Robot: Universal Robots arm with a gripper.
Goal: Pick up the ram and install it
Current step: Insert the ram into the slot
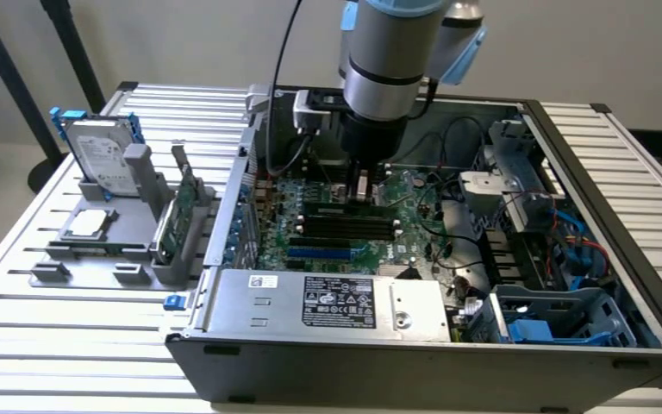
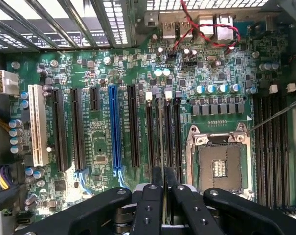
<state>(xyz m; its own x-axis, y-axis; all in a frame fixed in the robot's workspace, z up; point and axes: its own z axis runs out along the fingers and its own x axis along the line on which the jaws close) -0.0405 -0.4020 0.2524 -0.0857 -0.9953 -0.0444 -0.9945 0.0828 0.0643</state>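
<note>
Fingers (image 2: pixel 151 205) of the gripper (image 2: pixel 162 183) stand nearly together, clamped on the ram (image 2: pixel 162 142), a thin stick seen edge-on that runs down among the black memory slots (image 2: pixel 170 137) of the green motherboard (image 2: pixel 94 142); whether it is seated in a slot cannot be told. In the exterior view the gripper (image 1: pixel 362 185) hangs from the arm (image 1: pixel 395 52) inside the open computer case (image 1: pixel 607 285), low over the board. Close beside the slots lie the empty processor socket (image 2: pixel 220 164) with its metal frame, a blue expansion slot (image 2: pixel 114 127) and a white one (image 2: pixel 36 125). Red and black wires (image 2: pixel 206 34) loop near the rear ports. Outside the case, on the slatted table (image 1: pixel 66 345), a grey rack (image 1: pixel 135 250) holds a hard drive (image 1: pixel 103 155) in a blue frame and a broader green card (image 1: pixel 179 207).
</note>
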